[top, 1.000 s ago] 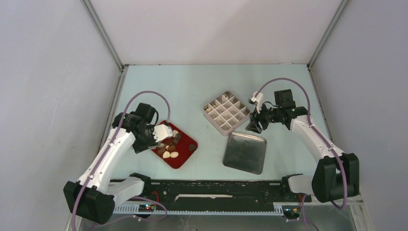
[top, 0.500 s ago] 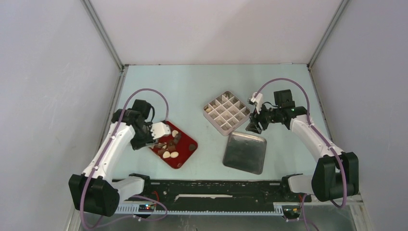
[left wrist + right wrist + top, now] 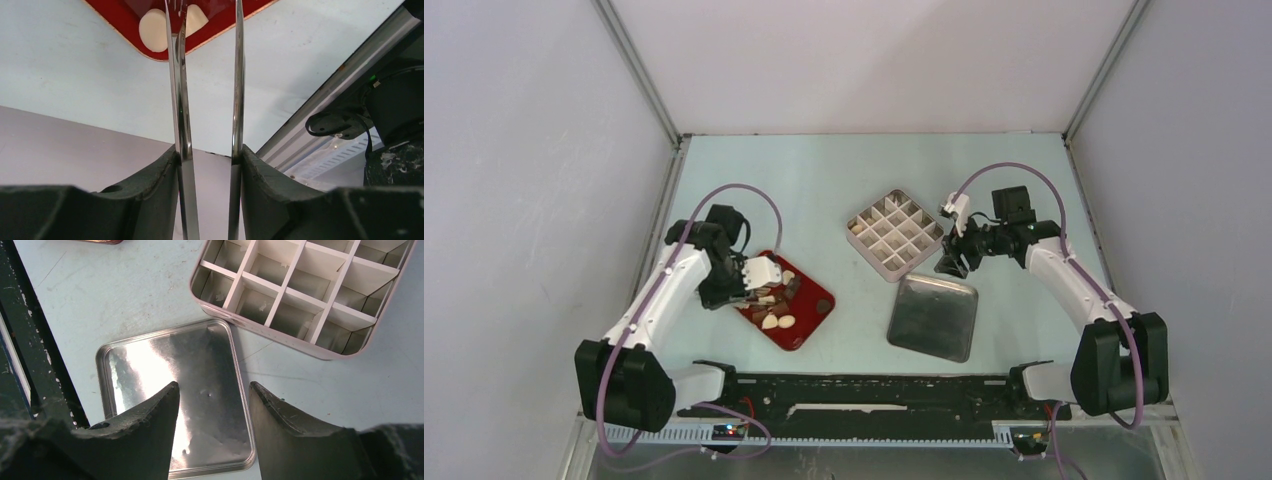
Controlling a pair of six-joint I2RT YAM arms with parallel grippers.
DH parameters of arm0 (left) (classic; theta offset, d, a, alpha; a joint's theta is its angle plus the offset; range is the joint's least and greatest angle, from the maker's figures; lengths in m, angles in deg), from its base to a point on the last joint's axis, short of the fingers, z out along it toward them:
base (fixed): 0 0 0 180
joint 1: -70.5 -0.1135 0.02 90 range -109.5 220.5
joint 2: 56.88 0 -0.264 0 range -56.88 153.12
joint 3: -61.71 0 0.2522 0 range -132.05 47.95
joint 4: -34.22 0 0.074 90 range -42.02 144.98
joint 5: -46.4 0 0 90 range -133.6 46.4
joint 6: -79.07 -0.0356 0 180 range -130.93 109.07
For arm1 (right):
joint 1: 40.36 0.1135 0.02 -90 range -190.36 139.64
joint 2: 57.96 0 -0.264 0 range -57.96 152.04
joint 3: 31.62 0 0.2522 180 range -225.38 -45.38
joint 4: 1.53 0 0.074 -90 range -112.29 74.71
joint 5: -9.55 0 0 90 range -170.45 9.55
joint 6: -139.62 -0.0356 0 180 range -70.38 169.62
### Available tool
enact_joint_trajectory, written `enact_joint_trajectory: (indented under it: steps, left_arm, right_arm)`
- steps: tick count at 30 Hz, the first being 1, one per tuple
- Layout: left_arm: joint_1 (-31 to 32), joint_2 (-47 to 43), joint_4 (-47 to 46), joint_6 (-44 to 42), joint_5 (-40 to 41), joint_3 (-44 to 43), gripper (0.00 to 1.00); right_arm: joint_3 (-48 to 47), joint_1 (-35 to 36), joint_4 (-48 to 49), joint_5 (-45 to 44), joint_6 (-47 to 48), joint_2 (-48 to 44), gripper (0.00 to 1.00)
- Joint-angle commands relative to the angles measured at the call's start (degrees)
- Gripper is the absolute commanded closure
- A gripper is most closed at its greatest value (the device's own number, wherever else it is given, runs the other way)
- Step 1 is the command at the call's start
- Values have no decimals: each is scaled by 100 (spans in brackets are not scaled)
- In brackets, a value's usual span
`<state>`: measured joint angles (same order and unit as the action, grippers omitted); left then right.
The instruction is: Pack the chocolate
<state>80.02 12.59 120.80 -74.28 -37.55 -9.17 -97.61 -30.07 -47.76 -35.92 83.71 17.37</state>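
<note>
The chocolate, cream ovals and dark brown lumps, lies on the red tray at the left. My left gripper hovers over the tray's left part, shut on a pair of metal tongs. In the left wrist view the tong arms stand apart, pressed between my fingers, and point at two cream pieces near the tray's corner. My right gripper is open and holds nothing; it sits over the metal lid beside the divided box.
The white gridded box stands at the table's middle, with the silver lid lying flat in front of it. A black rail runs along the near edge. Grey walls close in both sides.
My left arm has shifted its elbow and shoulder to the right, while the tongs stay over the tray. The right arm has not moved.
</note>
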Motion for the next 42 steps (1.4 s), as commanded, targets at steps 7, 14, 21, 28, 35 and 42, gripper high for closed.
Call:
enact_joint_trajectory:
  steps: [7,14,21,28,35,42]
  left_arm:
    - [-47,128,447,-117,-77,-144,59]
    - [-81,255,357,317,-330,-685,75]
    - [-116,143,725,503,-456,-1258,80]
    - [20,304,556,1066,-1414,-1981,81]
    - [755,1090,-882,2541,-1810,-2746,80]
    - [1279,2068,-2596,3853,-1892,-3237,79]
  right_arm:
    - [2,50,12,-41,92,84,44]
    - [2,41,-6,-58,89,86,44]
    - [2,46,8,-59,89,100,44]
    - [-30,84,50,-135,104,169,44]
    - [-68,98,-14,-125,66,231,44]
    - [-68,33,-5,-225,59,207,44]
